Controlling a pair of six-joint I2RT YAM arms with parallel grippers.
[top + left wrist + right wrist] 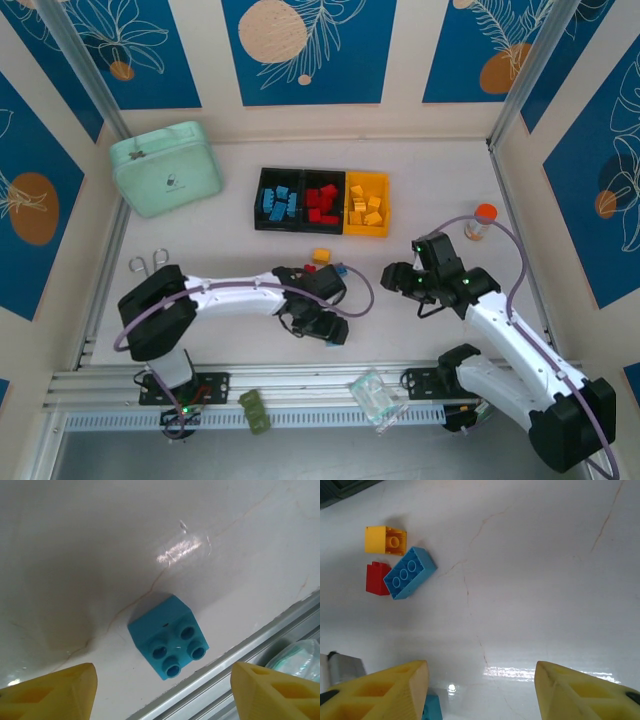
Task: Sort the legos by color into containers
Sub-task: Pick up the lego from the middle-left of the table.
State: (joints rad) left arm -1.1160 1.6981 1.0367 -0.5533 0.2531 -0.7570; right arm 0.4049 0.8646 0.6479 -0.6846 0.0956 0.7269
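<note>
Left gripper (162, 680) released, wide above blue brick (167, 642) beside rail (260, 640); centre, descend, pinch flat sides. Right gripper (481, 680) released too, apparently empty.

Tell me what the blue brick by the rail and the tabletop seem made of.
Blue brick: looks like moulded hard plastic, smooth, slightly shiny; crisp edges and uniform colour suggest it. Tabletop: glossy white with thin brownish veins, marble-look; the glare patch shows the gloss, but stone or printed laminate cannot be told.
</note>
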